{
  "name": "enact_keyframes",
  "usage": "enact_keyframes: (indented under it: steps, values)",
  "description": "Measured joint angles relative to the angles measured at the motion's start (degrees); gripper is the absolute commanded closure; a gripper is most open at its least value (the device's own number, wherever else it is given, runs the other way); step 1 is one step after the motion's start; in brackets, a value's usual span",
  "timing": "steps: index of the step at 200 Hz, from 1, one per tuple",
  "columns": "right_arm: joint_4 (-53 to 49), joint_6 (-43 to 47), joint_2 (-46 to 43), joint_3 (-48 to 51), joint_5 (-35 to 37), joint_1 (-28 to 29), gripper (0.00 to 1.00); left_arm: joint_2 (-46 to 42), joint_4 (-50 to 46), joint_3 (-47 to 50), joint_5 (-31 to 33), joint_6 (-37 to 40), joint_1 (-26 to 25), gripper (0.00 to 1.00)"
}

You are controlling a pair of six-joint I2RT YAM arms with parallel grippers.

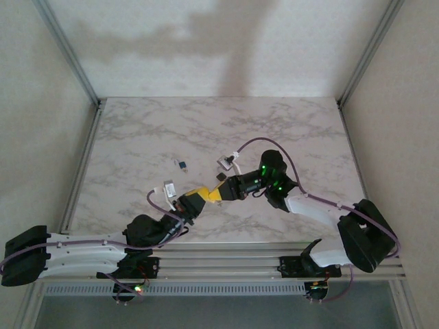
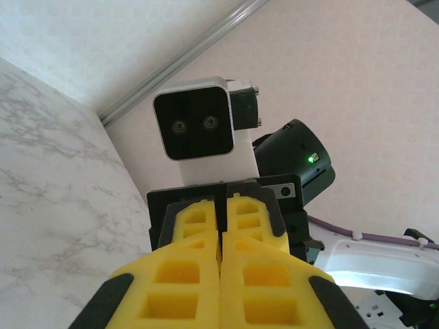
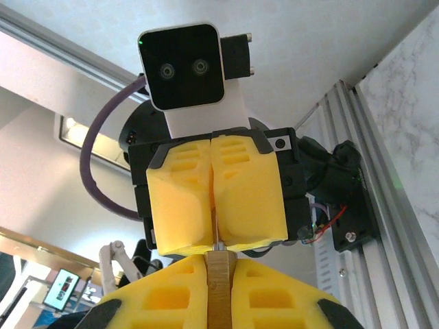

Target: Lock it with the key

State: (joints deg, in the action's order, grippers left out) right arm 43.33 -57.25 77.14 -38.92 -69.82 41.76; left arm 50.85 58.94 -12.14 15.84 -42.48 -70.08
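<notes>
– Yellow ribbed fingers [image 3: 158, 295] of the right gripper [image 3: 219, 259] sit closest to the right wrist camera, cut off by the bottom edge. What's between them?
– The brass-brown body of the lock [image 3: 219, 288], seen edge-on as a thick bar. The fingers are clamped onto it from both sides. Only that edge shows, because the pads cover the rest.
– And at its tip?
– The slim silvery key reaches the lock from the seam of the left gripper [image 3: 214, 199], which faces it head-on. I can't make out whether it enters anything there.
– Is the left gripper holding something?
– Its yellow fingers are pressed tight together with no gap. The key is pinched between them, mostly hidden. The left wrist view gives the same closed seam.
– Where is all this?
– From above, the two grippers meet tip to tip over the near middle of the white-grey marbled tabletop [image 1: 288, 130], and the key sits at that meeting point.
– Anything else?
– A small dark bluish object [image 1: 182, 164] lies on the tabletop farther back and to the left, apart from the grippers. It is too small to identify.
</notes>
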Motion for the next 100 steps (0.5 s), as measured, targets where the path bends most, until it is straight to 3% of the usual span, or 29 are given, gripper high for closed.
enact_keyframes:
  steps: [26, 100]
  values:
    - [-4.2, 3.56, -0.9, -0.02, 0.61, 0.02, 1.0, 0.42, -0.5, 0.0, -0.11, -1.2, 0.0, 1.0]
    - [-4.24, 6.01, -0.87, -0.02, 0.7, 0.02, 1.0, 0.61, 0.31, 0.46, -0.17, -3.56, 0.35, 1.0]
